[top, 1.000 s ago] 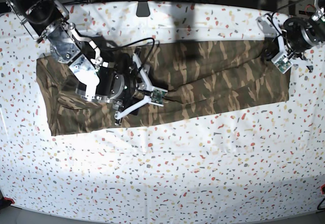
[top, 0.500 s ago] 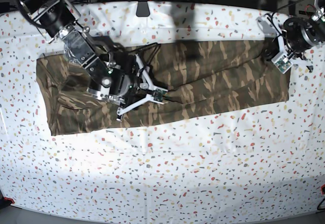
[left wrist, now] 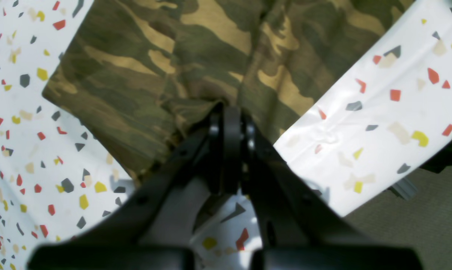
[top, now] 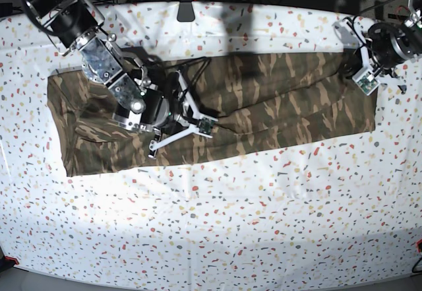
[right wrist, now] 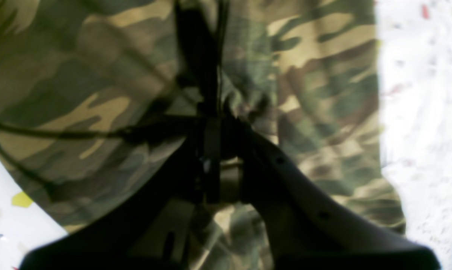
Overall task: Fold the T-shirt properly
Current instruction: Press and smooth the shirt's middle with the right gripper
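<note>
— Where was the T-shirt [top: 264, 99] when you checked?

— It lay stretched in a long folded band across the speckled table cover [top: 217, 225], running from one arm to the other. In the base view I saw its camouflage cloth flat for most of its length, with wrinkles bunched under the right arm.

— And the left gripper [left wrist: 227, 112]?

— I had it pressed fully together on the shirt's end edge. Through the left wrist camera the two dark jaws met with no gap, and a fold of the camouflage cloth puckered right at their tips. The shirt spread away ahead of the jaws; the white cover showed to both sides of them, and a strip of grey floor [left wrist: 417, 232] sat off to the lower right.

— The right gripper [right wrist: 214, 112]?

— It was held over the cloth near the middle of the band. In the right wrist view, which was blurred, the jaws looked drawn narrow with cloth gathered at the tips, but I could not tell whether they truly gripped it. Cloth surrounded the jaws, and a black cable [right wrist: 60, 133] trailed off to their left across it.
</note>
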{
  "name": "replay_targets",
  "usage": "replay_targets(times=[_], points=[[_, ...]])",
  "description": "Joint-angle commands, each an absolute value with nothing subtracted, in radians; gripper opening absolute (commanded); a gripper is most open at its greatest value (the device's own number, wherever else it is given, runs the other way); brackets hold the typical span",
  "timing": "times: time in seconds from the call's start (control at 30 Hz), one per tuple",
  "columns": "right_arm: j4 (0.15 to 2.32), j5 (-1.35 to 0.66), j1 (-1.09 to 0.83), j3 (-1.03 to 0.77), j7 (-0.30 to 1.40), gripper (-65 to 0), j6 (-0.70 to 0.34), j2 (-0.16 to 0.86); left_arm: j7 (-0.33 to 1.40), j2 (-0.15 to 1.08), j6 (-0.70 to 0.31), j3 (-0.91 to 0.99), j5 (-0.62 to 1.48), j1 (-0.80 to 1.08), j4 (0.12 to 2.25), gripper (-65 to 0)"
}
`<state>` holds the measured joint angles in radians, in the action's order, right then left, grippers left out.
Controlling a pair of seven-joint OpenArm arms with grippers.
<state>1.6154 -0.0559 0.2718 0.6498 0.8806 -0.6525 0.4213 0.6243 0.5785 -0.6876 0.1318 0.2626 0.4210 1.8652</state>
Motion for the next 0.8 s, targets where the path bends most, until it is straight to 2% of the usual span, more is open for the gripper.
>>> replay_targets(times=[0.0,0.03,0.33,0.6,0.77], points=[[1.654,-0.056,0.296,0.643,0.872,-61.4,-0.642,0.424,0.605,0.593,-0.685,0.143,0.274,0.415,1.880,-65.0],[1.670,-0.056,0.296,0.643,0.872,-65.0,-0.643,0.425,0.605,0.593,-0.685,0.143,0.274,0.415,1.880,-65.0],[1.722,-0.076,0.271,0.643,0.938,-65.0,-0.644,0.436,0.605,0.593,-0.685,0.143,0.274,0.415,1.880,-65.0],[1.947,-0.108,0.138,0.642,0.990,-65.0,-0.665,0.635,0.628,0.602,-0.685,0.143,0.251,0.414,1.880,-65.0],[1.985,-0.109,0.091,0.642,0.996,-65.0,-0.665,0.758,0.659,0.608,-0.685,0.143,0.251,0.415,1.881,-65.0]])
